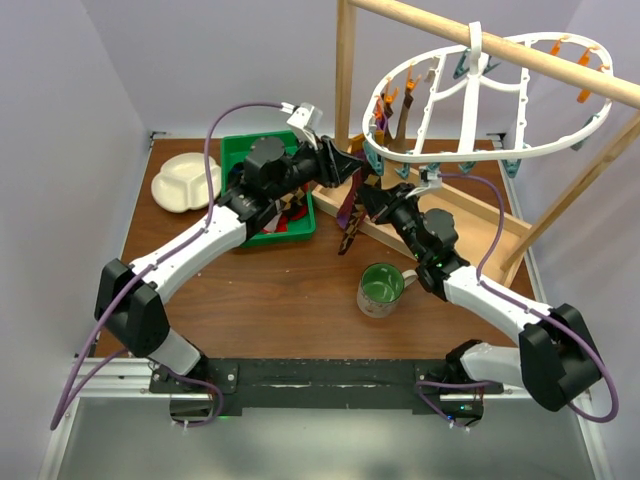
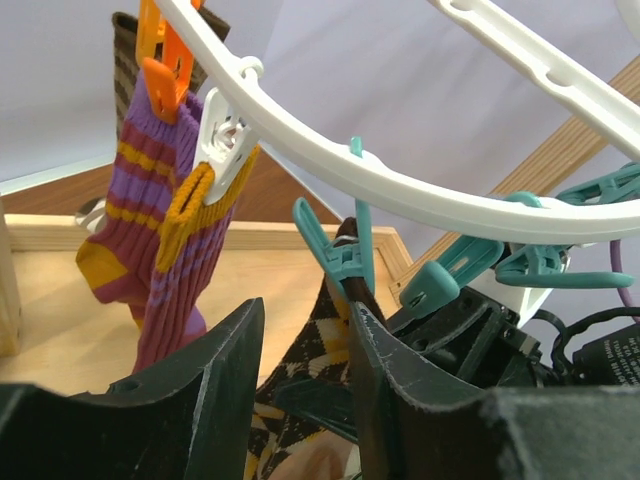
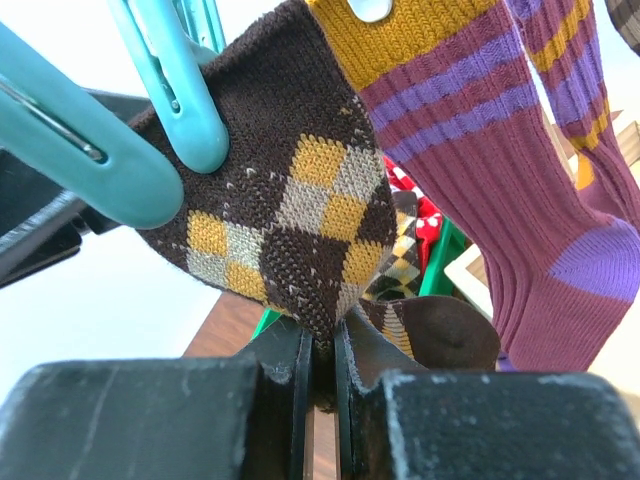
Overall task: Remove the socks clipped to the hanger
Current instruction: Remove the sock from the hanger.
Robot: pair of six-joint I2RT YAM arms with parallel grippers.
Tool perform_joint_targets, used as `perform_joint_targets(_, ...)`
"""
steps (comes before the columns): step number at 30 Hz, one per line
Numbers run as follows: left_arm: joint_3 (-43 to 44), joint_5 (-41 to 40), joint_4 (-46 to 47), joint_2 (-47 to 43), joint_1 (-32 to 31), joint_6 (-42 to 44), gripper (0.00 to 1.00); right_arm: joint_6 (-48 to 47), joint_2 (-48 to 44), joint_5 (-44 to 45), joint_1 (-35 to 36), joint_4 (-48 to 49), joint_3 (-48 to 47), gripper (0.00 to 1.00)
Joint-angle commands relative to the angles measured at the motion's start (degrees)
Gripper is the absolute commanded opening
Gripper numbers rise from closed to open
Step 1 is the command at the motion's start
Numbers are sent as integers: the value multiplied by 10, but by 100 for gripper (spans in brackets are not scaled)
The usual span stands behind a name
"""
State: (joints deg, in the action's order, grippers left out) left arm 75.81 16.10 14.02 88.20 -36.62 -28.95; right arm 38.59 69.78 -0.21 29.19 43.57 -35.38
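Sock (image 3: 290,200) hangs from teal clip (image 3: 180,110) down into right gripper's (image 3: 320,350) pinch; left gripper (image 2: 305,325) gapes just under that teal clip.

Hanger rim (image 2: 400,188), clips (image 2: 340,260), socks (image 2: 150,210) close around.

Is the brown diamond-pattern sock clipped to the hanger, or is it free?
Clipped: a teal clip bites the brown sock at its upper edge, while the right gripper is shut on its middle.
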Motion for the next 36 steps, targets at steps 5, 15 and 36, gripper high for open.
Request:
perform_joint_targets(5,42,38,52,14,2,-15,45,-3,3,-5,-2,-8,-25,0)
perform_joint_targets(15,62,39,45,29,2,-10,47,-5,3,-2,-2,-20,-33,0)
perform_joint_targets(36,89,32,55,61,1,-22,68,-9,-3,-1,-2,-26,-36,0)
